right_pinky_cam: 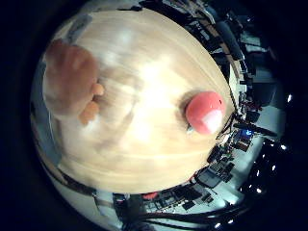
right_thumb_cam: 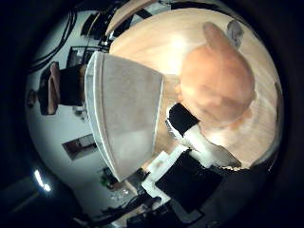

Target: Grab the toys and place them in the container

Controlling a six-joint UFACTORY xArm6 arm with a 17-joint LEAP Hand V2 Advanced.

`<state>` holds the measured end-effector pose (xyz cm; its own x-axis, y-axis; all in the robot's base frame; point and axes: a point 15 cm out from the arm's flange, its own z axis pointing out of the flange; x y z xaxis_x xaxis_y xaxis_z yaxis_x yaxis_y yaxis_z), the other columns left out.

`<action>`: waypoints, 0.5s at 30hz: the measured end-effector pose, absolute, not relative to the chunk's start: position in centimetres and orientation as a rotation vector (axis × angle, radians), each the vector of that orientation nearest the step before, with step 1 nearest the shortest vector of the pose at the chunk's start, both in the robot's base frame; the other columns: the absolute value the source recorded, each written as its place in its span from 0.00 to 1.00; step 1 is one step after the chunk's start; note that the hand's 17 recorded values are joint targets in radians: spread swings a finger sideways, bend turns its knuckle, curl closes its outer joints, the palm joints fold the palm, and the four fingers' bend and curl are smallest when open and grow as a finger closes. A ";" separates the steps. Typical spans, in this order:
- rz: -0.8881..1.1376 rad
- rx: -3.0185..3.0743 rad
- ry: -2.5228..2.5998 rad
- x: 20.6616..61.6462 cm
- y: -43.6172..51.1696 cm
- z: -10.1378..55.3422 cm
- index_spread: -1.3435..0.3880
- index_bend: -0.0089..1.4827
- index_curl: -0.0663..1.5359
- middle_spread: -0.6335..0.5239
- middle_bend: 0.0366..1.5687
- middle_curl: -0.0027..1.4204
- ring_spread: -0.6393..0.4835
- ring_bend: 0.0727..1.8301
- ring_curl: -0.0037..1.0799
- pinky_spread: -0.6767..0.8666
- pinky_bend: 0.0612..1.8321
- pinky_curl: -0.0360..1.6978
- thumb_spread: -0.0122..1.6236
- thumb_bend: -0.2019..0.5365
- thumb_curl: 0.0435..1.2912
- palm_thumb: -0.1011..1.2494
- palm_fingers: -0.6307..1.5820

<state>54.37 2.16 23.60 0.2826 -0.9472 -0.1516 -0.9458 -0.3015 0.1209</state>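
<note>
A brown-orange plush toy [right_thumb_cam: 220, 78] lies on the wooden table [right_pinky_cam: 154, 106], close under my palm in the right thumb side palm view. It also shows in the right little finger side palm view [right_pinky_cam: 69, 77], near the table's edge. A red-pink round toy [right_pinky_cam: 204, 112] lies on the table near the opposite edge, away from the plush toy. A light grey container [right_thumb_cam: 125, 106] with a flat wall stands beside the plush toy. My right hand [right_thumb_cam: 190, 147] hovers over the table with a white and black finger reaching out straight beside the plush toy, not curled round it.
The table's edges curve round the right little finger side palm view. Beyond them is dark room clutter with equipment [right_pinky_cam: 241, 135]. Behind the container are a chair [right_thumb_cam: 65, 85] and a pale floor [right_thumb_cam: 57, 142].
</note>
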 end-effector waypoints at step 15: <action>-0.403 2.477 -1.791 54.0 3.1 18.9 0.53 0.11 0.23 0.45 0.14 0.26 0.51 0.28 0.17 0.66 0.20 0.11 0.62 0.24 0.20 0.45 0.43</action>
